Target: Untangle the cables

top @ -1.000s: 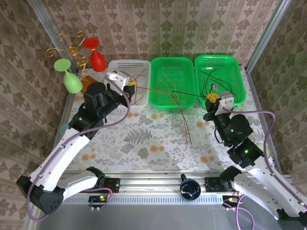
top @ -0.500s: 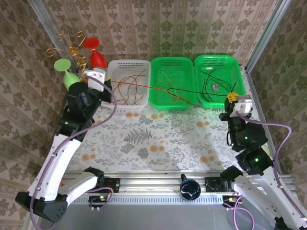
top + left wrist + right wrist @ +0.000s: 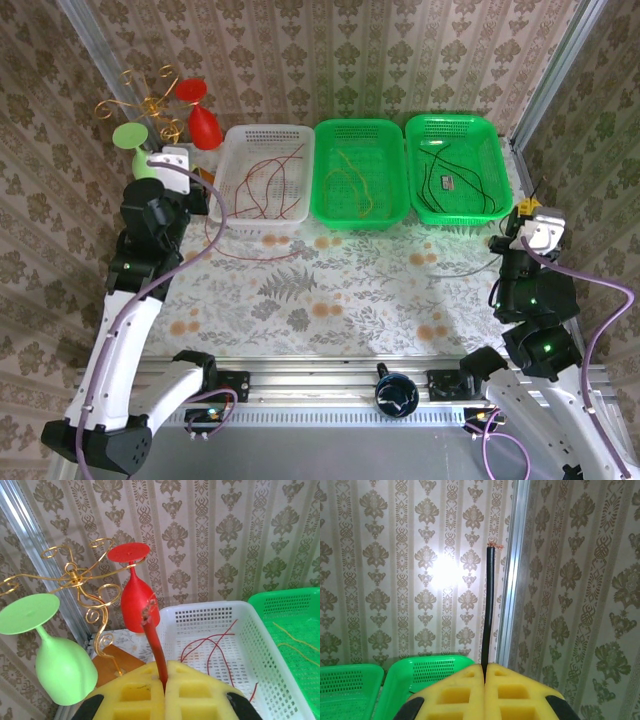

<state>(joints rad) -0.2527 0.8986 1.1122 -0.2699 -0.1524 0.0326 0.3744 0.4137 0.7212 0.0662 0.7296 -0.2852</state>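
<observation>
My left gripper (image 3: 188,168) is shut on a red cable (image 3: 156,647), whose frayed end sticks up past the yellow pads (image 3: 135,695). From there the red cable (image 3: 240,256) loops over the table in front of the white basket (image 3: 236,135), in which more red wires (image 3: 268,180) lie. My right gripper (image 3: 522,206) is at the far right, shut on a black cable (image 3: 487,610) that stands straight up from its pads (image 3: 520,692). Yellow-olive wires (image 3: 352,185) lie in the middle green basket (image 3: 360,127). Black wires (image 3: 440,180) lie in the right green basket (image 3: 452,123).
A gold wire rack (image 3: 150,105) with a red glass (image 3: 204,125) and a green glass (image 3: 148,165) stands at the back left, close to my left gripper. Aluminium frame posts (image 3: 555,70) and patterned walls close in both sides. A dark mug (image 3: 396,392) sits at the near rail.
Both arms have swung apart, left arm leftwards with the red cable, right arm rightwards with the black one. The cables that crossed over the middle basket and table have pulled apart.
</observation>
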